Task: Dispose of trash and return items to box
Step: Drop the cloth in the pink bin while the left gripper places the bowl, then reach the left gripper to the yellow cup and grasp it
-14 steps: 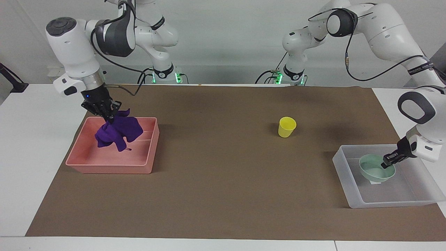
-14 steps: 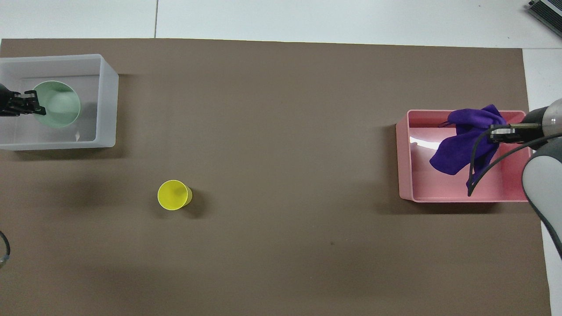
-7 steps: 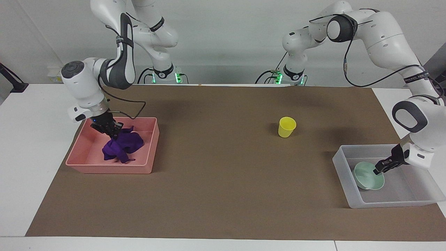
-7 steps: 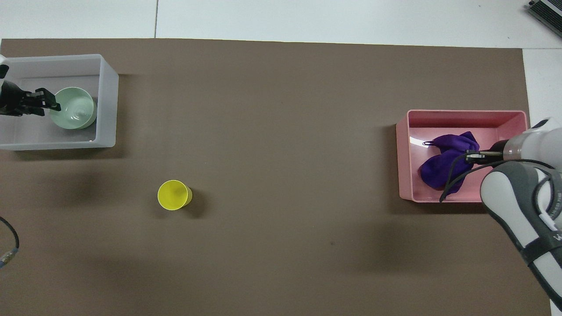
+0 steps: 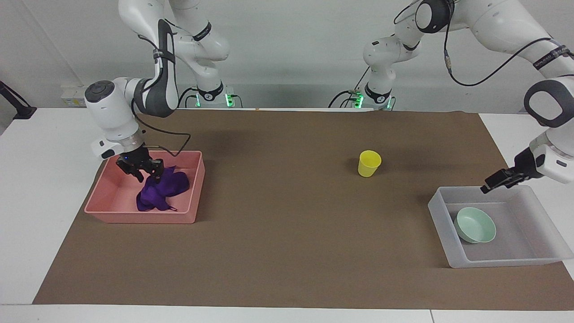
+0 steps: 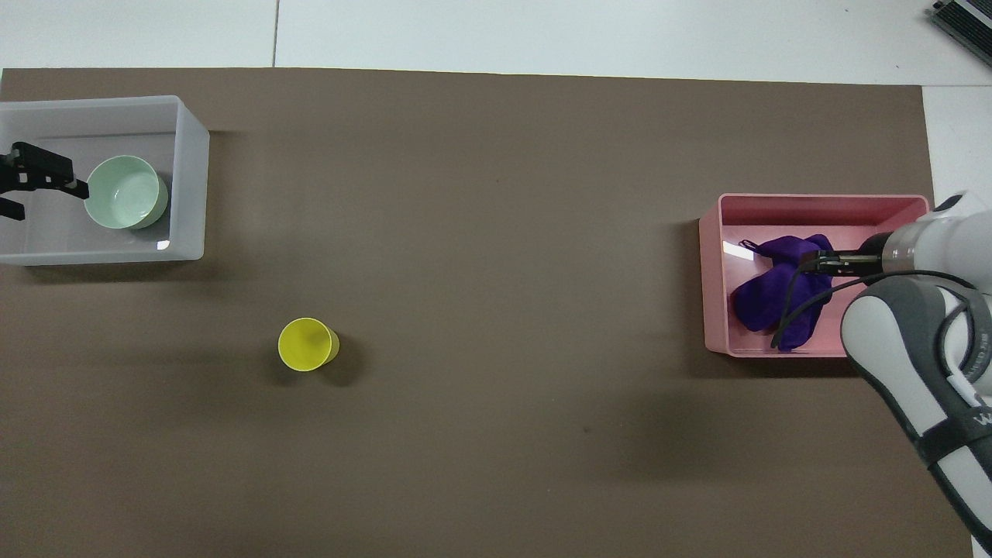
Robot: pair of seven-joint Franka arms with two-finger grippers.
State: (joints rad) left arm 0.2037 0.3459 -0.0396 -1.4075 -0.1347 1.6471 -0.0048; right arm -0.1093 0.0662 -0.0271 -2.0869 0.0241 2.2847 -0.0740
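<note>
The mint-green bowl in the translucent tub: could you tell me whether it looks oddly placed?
No: the mint-green bowl sits flat on the translucent tub's floor. The yellow cup stands upright on the mat, outside the tub.

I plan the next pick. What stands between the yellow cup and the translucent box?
Nothing: between the yellow cup and the translucent box only bare brown mat shows, clearest in the overhead view.
</note>
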